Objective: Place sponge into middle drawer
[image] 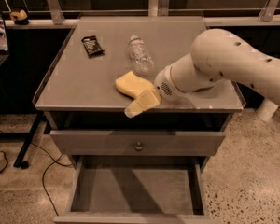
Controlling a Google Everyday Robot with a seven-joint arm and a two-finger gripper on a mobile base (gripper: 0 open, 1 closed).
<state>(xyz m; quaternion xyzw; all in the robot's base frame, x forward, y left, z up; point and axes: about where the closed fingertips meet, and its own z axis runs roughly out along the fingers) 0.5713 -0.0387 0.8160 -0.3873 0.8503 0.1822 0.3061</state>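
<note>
The pale yellow sponge (129, 83) lies on the grey cabinet top (84, 78), near its front edge. My yellowish gripper (141, 103) is just in front of and to the right of the sponge, at the front edge of the top, touching or almost touching it. Its tip hangs over the edge. My white arm (224, 64) reaches in from the right. The middle drawer (135, 185) is pulled open below, its flat grey floor bare.
A clear plastic bottle (139, 55) lies behind the sponge. A dark snack packet (91, 45) lies at the back left of the top. A closed drawer front with a small round knob (138, 146) sits above the open drawer. Cables (37, 157) run on the floor at left.
</note>
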